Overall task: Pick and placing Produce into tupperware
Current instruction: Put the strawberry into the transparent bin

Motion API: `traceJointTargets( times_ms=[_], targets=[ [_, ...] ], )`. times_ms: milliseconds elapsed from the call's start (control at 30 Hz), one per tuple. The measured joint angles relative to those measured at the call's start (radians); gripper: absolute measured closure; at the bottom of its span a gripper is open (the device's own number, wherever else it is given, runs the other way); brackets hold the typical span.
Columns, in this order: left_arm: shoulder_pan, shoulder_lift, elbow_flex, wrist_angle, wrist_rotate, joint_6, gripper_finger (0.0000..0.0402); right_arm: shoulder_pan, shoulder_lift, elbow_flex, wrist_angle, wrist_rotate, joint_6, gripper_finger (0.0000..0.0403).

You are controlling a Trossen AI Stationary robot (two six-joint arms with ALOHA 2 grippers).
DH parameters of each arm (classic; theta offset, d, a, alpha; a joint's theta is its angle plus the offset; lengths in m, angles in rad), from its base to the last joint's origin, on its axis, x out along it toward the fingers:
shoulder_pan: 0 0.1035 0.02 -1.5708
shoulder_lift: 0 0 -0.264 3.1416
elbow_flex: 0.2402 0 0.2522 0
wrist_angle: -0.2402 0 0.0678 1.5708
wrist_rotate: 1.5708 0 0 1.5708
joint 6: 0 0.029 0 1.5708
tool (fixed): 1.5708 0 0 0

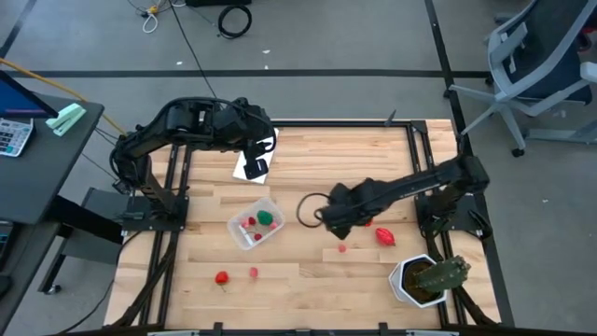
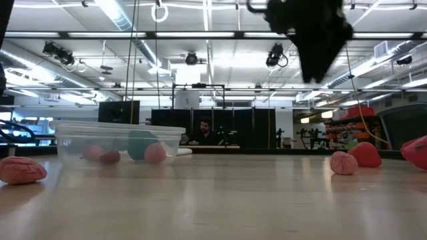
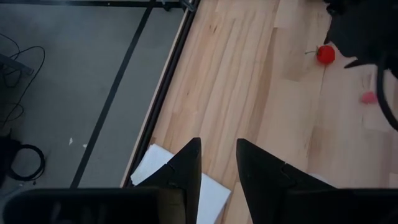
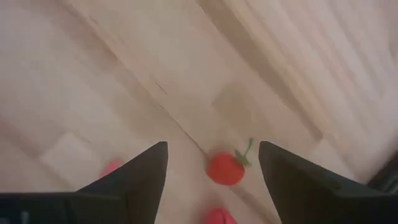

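The clear tupperware [image 1: 256, 222] [image 2: 120, 142] stands left of the table's middle, with a green piece [image 1: 268, 217] and red pieces [image 1: 248, 224] of produce inside. Loose produce lies on the wood: a red piece [image 1: 384, 237], a pink one [image 1: 342, 248], and another red [image 1: 222, 278] and pink piece [image 1: 253, 273] near the front left. My right gripper [image 1: 325, 217] [image 4: 211, 146] hangs open above the table, right of the tupperware; a red piece with a green stem [image 4: 225, 168] shows on the wood below its fingers. My left gripper [image 1: 259, 154] [image 3: 217, 146] waits open, raised over the far edge.
A flat white panel [image 1: 254, 166] [image 3: 205, 193] lies under my left gripper at the far edge. A green cactus in a white pot [image 1: 424, 278] stands at the near right corner. Bare wood lies between the tupperware and the loose pieces on the right.
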Motion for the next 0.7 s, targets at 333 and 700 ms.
traceJointTargets(
  times_ms=[333, 700],
  targets=[
    [0.000, 0.000, 0.000, 0.010, 0.000, 0.001, 0.0294, 0.010, -0.097, -0.411, 0.296, -0.003, 0.219, 0.0141],
    [0.000, 0.000, 0.000, 0.013, 0.000, 0.001, 0.0294, -0.021, -0.100, -0.602, 0.526, 0.021, 0.202, 0.0152]
  ],
)
